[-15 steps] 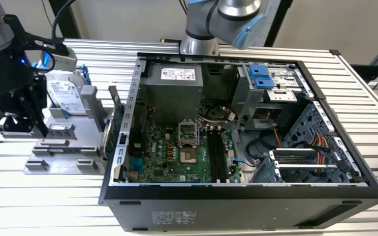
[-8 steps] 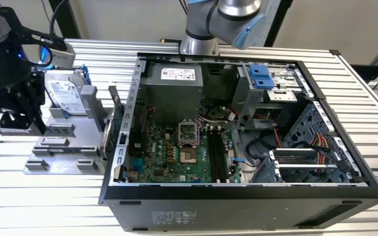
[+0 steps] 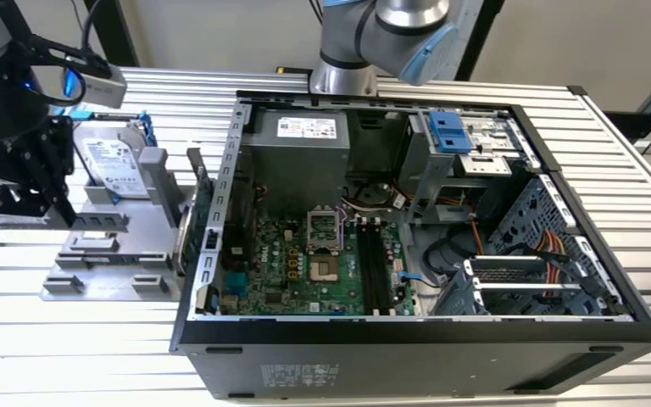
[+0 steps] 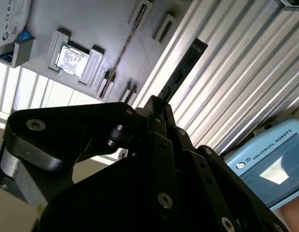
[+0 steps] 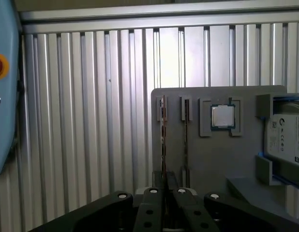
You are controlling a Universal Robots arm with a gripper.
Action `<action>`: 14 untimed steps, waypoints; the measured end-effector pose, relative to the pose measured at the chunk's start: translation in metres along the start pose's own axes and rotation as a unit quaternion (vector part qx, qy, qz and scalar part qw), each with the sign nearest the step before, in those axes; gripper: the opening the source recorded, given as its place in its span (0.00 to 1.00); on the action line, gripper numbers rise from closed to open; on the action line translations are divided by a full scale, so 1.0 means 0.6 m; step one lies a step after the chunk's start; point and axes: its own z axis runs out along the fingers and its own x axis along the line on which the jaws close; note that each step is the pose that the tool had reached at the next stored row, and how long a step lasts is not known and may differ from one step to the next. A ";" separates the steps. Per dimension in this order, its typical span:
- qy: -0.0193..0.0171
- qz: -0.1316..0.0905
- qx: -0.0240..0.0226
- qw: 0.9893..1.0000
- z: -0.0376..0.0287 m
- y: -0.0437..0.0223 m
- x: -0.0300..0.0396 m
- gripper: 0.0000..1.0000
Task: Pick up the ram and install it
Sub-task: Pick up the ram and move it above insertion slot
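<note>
Pinching the ram (image 5: 162,140) between jaws pressed onto its faces, the gripper (image 5: 165,189) appears in the first wrist view above a gray tray (image 5: 207,159). The stick is seen edge-on as a thin reddish line. A processor chip (image 5: 222,117) and a hard drive (image 5: 285,140) sit on the tray, and a ribbed metal table (image 5: 91,125) lies around it.

Second wrist view — the ram (image 4: 182,70) projects from the gripper's tip as a dark, narrow strip. It is held above the tray, with the table ribs behind it.

Exterior view — the gripper hangs at the exterior view's left, by the tray (image 3: 111,271). It is apart from the open computer case (image 3: 416,365), whose motherboard (image 3: 292,263) faces up.
</note>
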 end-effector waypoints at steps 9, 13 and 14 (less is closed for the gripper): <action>0.000 0.000 0.000 1.000 -0.016 0.000 0.001 0.00; 0.000 0.000 0.000 1.000 -0.024 0.000 0.001 0.00; 0.000 0.000 0.000 1.000 -0.026 0.000 0.001 0.00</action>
